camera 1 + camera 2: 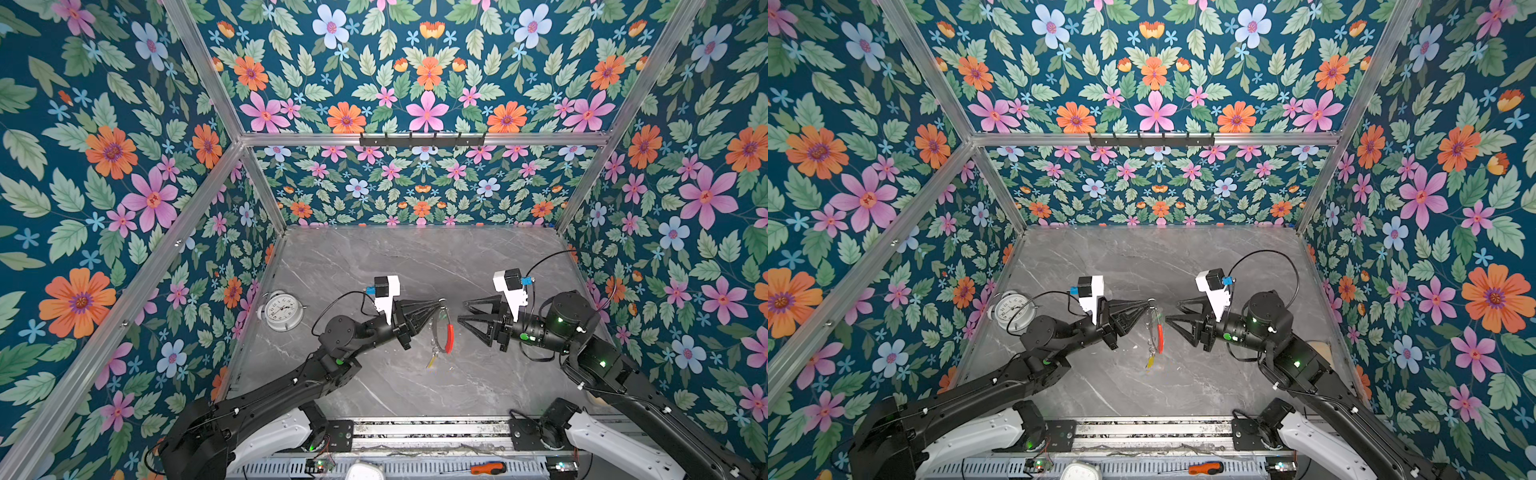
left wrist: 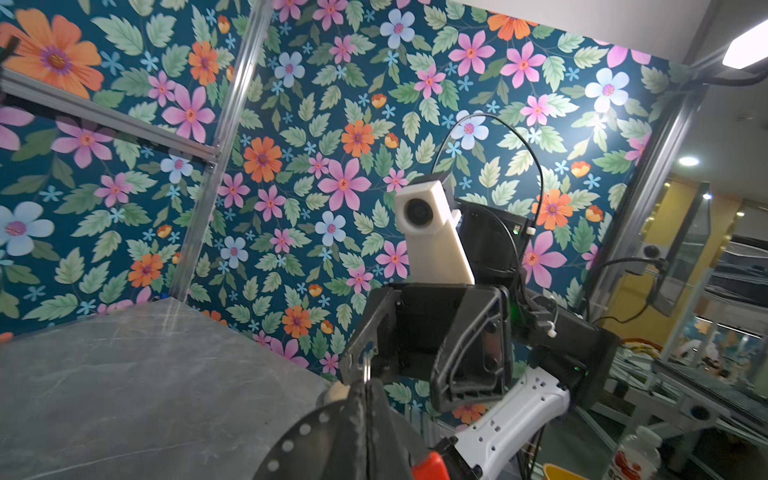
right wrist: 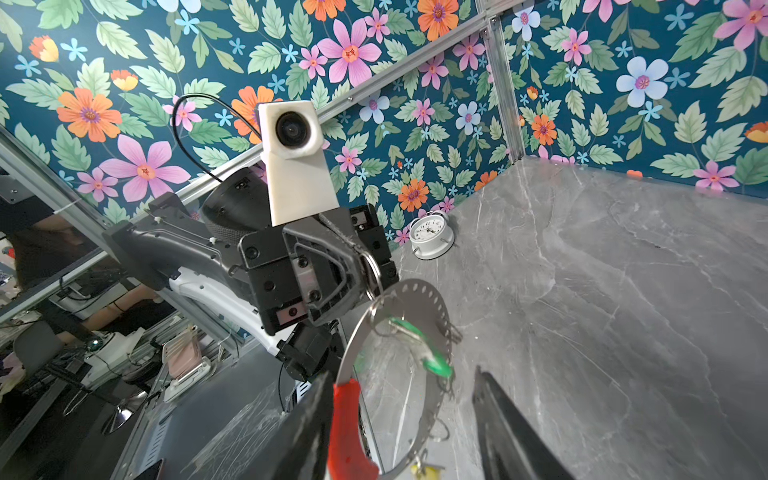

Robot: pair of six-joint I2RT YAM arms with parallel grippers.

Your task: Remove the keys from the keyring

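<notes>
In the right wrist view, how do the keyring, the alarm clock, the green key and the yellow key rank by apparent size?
1. keyring, hanging close to the camera.
2. alarm clock and green key: similar, not ranked; the clock stands farther away.
3. yellow key, cut off by the frame edge.

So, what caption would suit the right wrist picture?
Left gripper dangles the keyring, green key attached, before the open right gripper.
</notes>
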